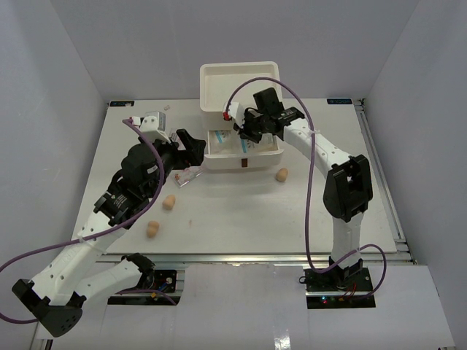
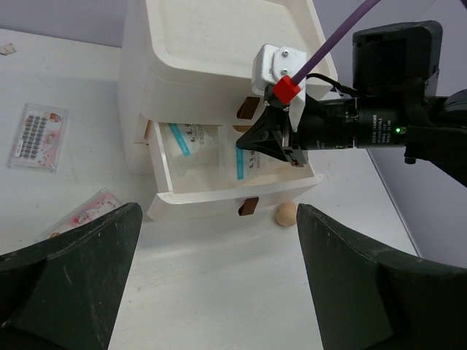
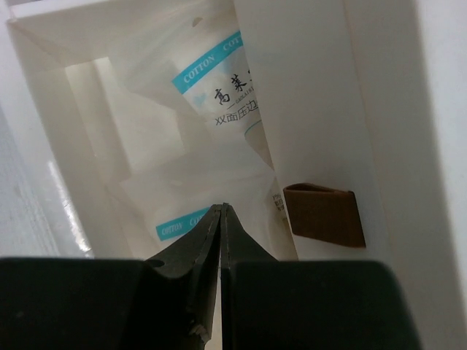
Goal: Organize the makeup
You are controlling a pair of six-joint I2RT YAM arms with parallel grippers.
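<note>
The white drawer box (image 1: 240,79) has one drawer (image 2: 219,198) pulled out, with white-blue sachets (image 2: 191,138) lying inside. My right gripper (image 3: 221,208) is shut, tips together just above a sachet (image 3: 182,222); nothing shows between its jaws. In the left wrist view the right gripper (image 2: 253,143) hangs over the drawer's right half. My left gripper (image 2: 219,284) stands wide open over bare table in front of the box. Three tan sponges lie on the table: one (image 1: 282,174) right of the drawer, two (image 1: 168,203) (image 1: 152,229) near my left arm. Clear pink packets (image 2: 38,136) (image 2: 87,211) lie left of the box.
A red-brown handle (image 3: 323,213) marks the drawer front close beside my right fingertips. The box's top is an open shallow tray (image 2: 219,36). White walls enclose the table on three sides.
</note>
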